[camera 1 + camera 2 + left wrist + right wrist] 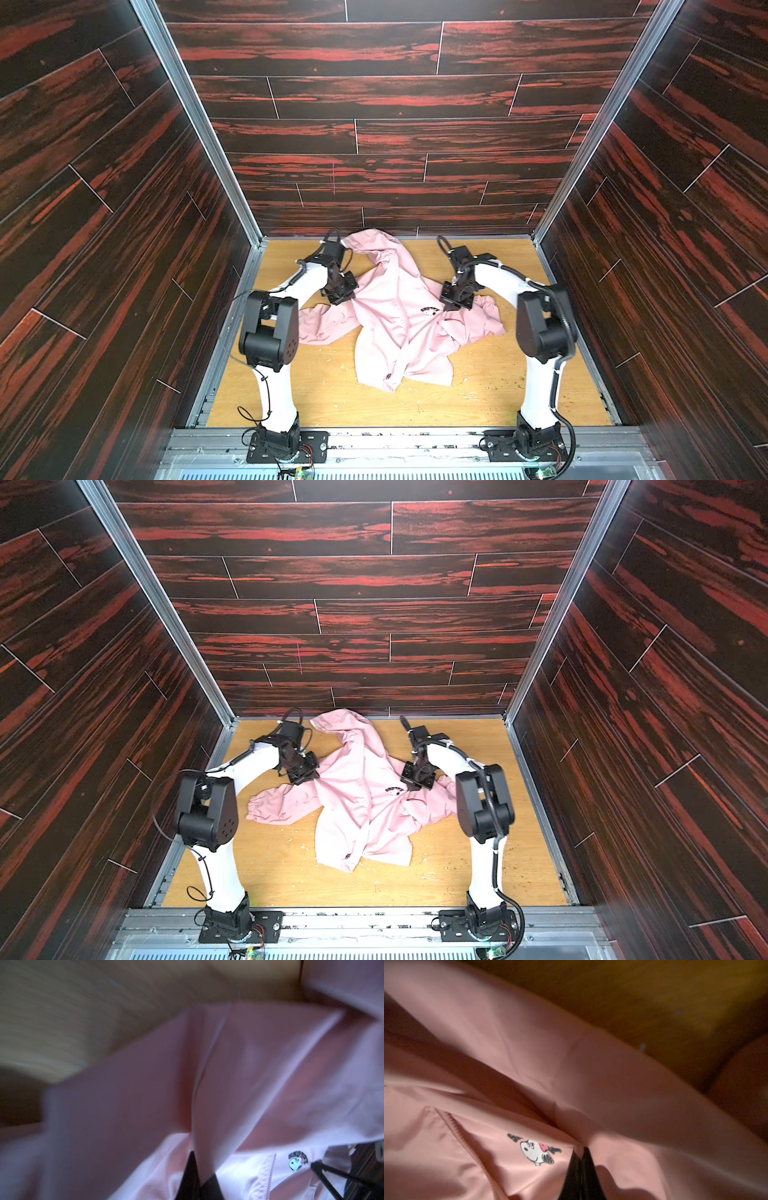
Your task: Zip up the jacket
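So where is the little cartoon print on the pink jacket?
In both top views the small black-and-white cartoon print sits right of centre on the light-pink jacket, beside the right gripper.

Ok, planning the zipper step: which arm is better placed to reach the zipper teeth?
Right, likely: right gripper pinches the jacket beside the cartoon print, near the zipper teeth; left gripper holds a fold farther off.

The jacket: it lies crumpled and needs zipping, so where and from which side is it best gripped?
Pinch a raised fold by the zipper teeth, near the cartoon print, coming down from above. The jacket lies crumpled on the table, so only upstanding folds fit between jaws; the left claw and right claw are each shut on one.
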`<state>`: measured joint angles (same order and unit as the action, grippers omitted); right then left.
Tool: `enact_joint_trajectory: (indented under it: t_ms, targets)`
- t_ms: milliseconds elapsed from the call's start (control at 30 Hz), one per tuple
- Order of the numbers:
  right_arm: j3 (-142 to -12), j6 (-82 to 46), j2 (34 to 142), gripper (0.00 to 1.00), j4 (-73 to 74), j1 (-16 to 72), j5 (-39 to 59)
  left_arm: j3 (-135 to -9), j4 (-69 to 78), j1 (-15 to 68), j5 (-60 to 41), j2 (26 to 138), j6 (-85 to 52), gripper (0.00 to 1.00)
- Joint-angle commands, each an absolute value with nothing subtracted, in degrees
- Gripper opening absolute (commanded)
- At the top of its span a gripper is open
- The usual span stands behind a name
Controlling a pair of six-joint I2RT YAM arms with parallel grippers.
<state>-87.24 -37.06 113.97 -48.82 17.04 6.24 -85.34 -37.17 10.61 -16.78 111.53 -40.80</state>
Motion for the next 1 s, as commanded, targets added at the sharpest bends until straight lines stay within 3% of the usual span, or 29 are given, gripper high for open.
enact_joint_trajectory:
  t_ms: [0, 233, 300, 333, 433, 533, 767, 967]
  targets:
    - [-84.52, -37.45, 105.49, 0.00, -47.59, 13.80, 7.18, -85.81, -40.11, 9.56, -14.83, 108.46, -39.04, 0.00]
    - [-84.40, -36.57, 102.74, 0.00, -48.27, 10.54, 8.38, -87.60, -41.93, 9.39, -16.44, 109.50, -37.02, 0.00]
    - [-86.54, -35.95, 104.49, 0.03, -49.80, 10.62, 9.72, -88.85, -42.72, 9.49, -17.49, 110.40, -36.79, 0.16]
    - [-86.89, -36.10, 104.72, 0.10, -50.37, 10.55, 9.83, -89.13, -42.91, 9.49, -17.59, 110.24, -36.88, 0.25]
    - [-88.66, -36.34, 102.96, 0.45, -51.11, 10.55, 8.44, -89.21, -43.72, 9.49, -16.83, 108.13, -37.00, 0.49]
    - [-91.25, -35.93, 100.89, 0.56, -52.62, 10.70, 7.05, -89.57, -45.90, 9.49, -14.71, 104.77, -36.62, 0.60]
    - [-93.33, -32.49, 96.84, 0.52, -56.56, 16.59, 4.94, -91.46, -46.54, 15.27, -13.08, 98.50, -35.63, 0.66]
    - [-80.67, -31.42, 86.97, 0.55, -55.71, 25.08, 5.01, -97.94, -44.46, 25.04, -18.91, 107.02, -36.29, 0.71]
